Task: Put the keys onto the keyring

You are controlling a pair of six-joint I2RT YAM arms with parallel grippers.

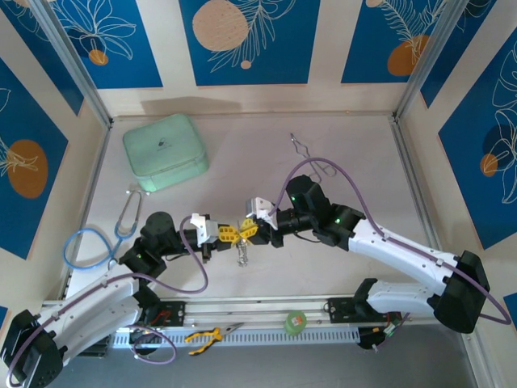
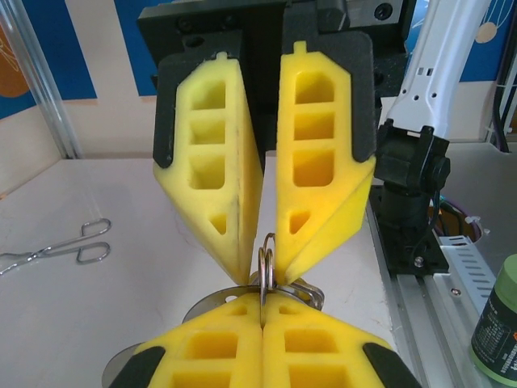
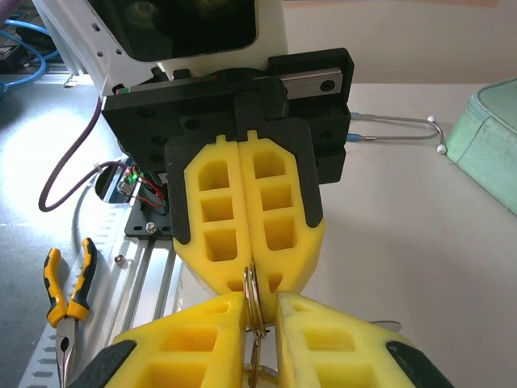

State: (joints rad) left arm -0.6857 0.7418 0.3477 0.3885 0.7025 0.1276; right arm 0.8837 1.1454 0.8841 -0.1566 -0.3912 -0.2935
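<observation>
**Keys visibly threaded**

Pinches the keyring (image 2: 266, 257) edge-on in the clenched left hand (image 3: 249, 276), mid-air over the tabletop's (image 1: 242, 162) centre. Brackets it with the right hand (image 2: 267, 271); cannot tell if gripping. Keys already hang from the ring; none lies loose on the tabletop.

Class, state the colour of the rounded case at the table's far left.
The case is pale mint green, clearest in the top external view.

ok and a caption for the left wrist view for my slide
left tool pinching the keyring, tips of the right tool either side of it
</observation>
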